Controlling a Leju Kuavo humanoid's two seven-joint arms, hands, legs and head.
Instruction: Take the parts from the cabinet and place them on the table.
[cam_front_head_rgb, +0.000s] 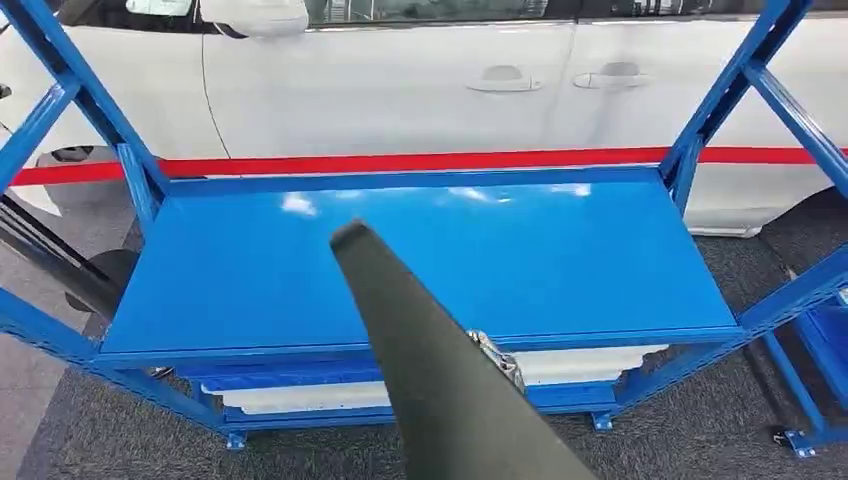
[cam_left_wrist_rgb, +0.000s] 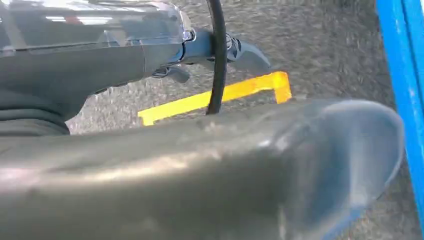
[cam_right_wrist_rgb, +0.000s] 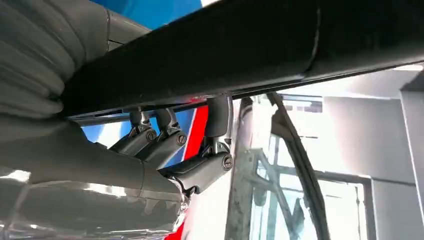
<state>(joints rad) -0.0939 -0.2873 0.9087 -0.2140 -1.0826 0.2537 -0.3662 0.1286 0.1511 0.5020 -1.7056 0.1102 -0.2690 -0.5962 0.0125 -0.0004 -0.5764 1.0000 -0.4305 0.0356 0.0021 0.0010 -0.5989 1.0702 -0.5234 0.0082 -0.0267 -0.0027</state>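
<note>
A long dark grey part (cam_front_head_rgb: 420, 340) rises from the bottom of the head view, and its rounded tip hangs over the blue cabinet's bare top shelf (cam_front_head_rgb: 580, 260). My right hand (cam_front_head_rgb: 497, 358) shows as a silver bit at the part's right side. In the right wrist view the right hand (cam_right_wrist_rgb: 165, 150) has its fingers curled around the part (cam_right_wrist_rgb: 225, 50). In the left wrist view my left hand (cam_left_wrist_rgb: 150, 55) stretches its fingers straight out beside the part (cam_left_wrist_rgb: 225, 170), with floor showing between them. White flat parts (cam_front_head_rgb: 590, 362) lie on a lower shelf.
A white car (cam_front_head_rgb: 400, 90) with a red stripe stands right behind the cabinet. Blue slanted posts (cam_front_head_rgb: 740, 80) frame both ends of the shelf. Another blue rack (cam_front_head_rgb: 825, 340) stands at the right. The grey carpet carries a yellow floor mark (cam_left_wrist_rgb: 225, 92).
</note>
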